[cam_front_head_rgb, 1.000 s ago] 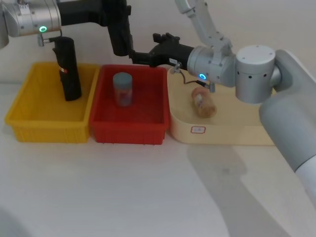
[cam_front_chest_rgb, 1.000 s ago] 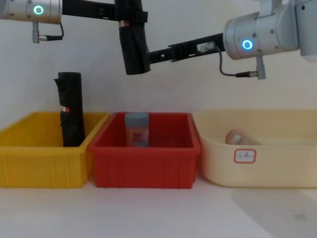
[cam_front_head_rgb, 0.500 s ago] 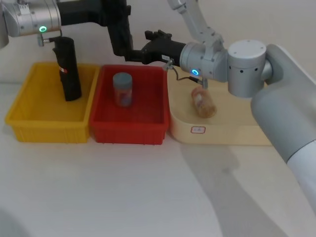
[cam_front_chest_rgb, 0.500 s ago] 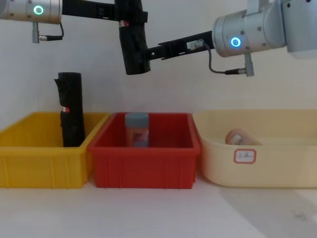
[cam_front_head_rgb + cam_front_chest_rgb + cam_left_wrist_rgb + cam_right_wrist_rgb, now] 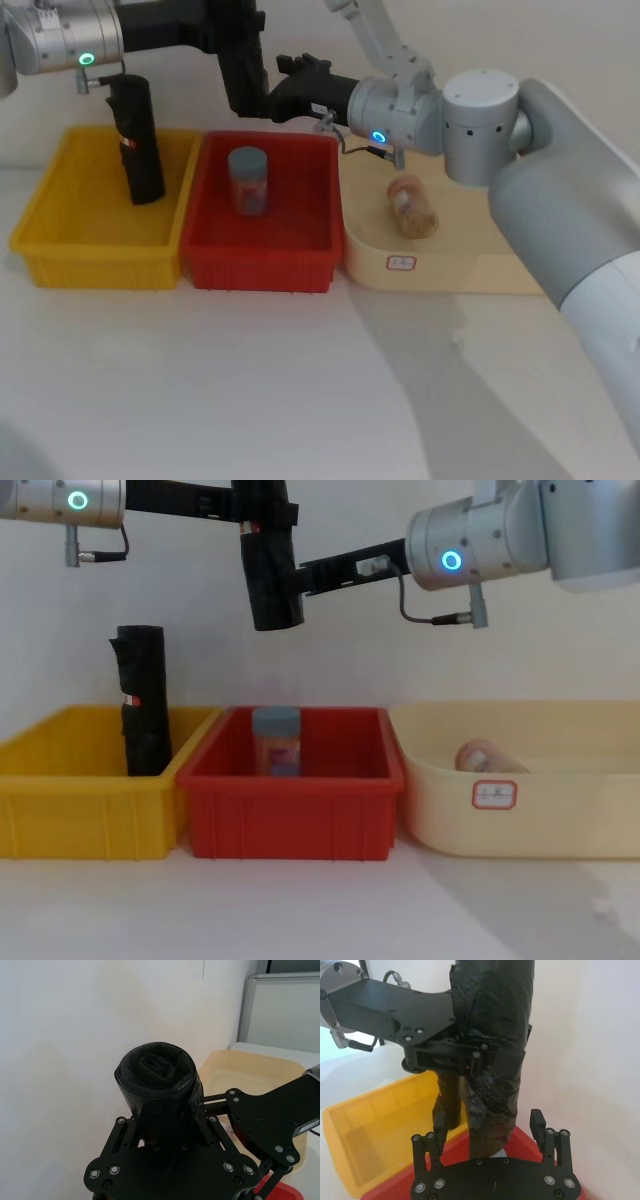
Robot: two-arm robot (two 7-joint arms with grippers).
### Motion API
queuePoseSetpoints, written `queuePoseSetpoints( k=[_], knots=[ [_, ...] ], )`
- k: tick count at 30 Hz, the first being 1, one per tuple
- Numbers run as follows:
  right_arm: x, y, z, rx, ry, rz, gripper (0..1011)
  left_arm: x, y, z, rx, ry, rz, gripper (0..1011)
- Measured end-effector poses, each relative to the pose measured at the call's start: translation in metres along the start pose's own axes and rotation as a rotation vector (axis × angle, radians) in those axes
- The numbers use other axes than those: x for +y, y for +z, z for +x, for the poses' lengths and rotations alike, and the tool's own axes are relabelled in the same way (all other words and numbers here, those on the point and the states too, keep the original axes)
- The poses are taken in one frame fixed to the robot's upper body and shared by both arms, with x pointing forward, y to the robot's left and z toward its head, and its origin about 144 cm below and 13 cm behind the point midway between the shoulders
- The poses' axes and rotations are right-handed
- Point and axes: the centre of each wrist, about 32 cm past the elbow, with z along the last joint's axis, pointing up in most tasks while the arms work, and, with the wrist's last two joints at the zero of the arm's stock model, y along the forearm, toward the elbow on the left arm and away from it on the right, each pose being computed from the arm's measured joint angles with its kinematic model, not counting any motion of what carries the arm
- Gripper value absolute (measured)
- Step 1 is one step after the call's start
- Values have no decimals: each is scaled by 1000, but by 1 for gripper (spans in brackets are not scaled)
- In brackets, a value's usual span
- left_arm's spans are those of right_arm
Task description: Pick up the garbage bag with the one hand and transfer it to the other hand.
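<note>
The garbage bag [image 5: 270, 575] hangs upright high above the red bin [image 5: 290, 820], clamped at its upper part by the left gripper [image 5: 264, 515]; the right gripper [image 5: 489, 1122] stands wide, a finger either side of the roll's lower end (whether touching, I cannot tell). Best, I judge, to centre the roll, close firmly below the left's hold, and release the left only afterwards; otherwise it may drop into the bin.

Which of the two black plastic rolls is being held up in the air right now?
The black roll clamped in the left gripper; the other one stands in the yellow bin.
</note>
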Motion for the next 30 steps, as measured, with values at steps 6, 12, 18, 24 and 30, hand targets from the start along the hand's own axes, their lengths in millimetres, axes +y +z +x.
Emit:
queuePoseSetpoints(
  k=[6, 12, 18, 24, 30],
  knots=[
    [7, 2, 1, -2, 9, 4, 1000, 0, 0, 0, 0, 0, 0, 396],
    [14, 4, 1, -3, 17, 5, 1000, 0, 0, 0, 0, 0, 0, 396],
    [21, 5, 2, -5, 22, 7, 1000, 0, 0, 0, 0, 0, 0, 396],
    [26, 4, 3, -5, 25, 5, 1000, 0, 0, 0, 0, 0, 0, 396],
    [31, 5, 4, -5, 29, 8, 1000, 0, 0, 0, 0, 0, 0, 396]
  ],
)
